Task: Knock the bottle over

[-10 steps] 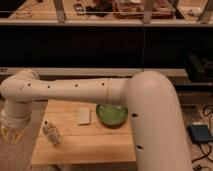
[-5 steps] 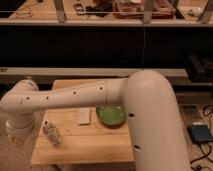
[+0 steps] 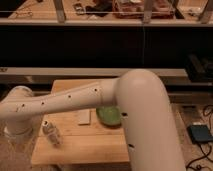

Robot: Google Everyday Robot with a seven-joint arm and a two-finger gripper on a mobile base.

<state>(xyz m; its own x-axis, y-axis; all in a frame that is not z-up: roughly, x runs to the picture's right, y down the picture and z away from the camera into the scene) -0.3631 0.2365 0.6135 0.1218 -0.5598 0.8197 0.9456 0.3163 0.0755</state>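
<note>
The bottle (image 3: 50,133) is small, slim and clear-whitish with a white cap. It stands upright near the front left of the light wooden table (image 3: 90,145). My gripper (image 3: 16,133) is at the end of the white arm (image 3: 75,100), just off the table's left edge. It is level with the bottle and a short way to its left, with a small gap between them. The arm crosses above the table from the right.
A green bowl (image 3: 110,116) sits mid-table, partly under the arm, with a flat pale block (image 3: 84,117) to its left. A dark blue box (image 3: 200,134) and cables lie on the floor at right. A dark counter with a cluttered shelf stands behind.
The arm has dropped lower and its wrist end has come down beside the table's left edge, closer to the bottle. The bottle still stands upright in the same place.
</note>
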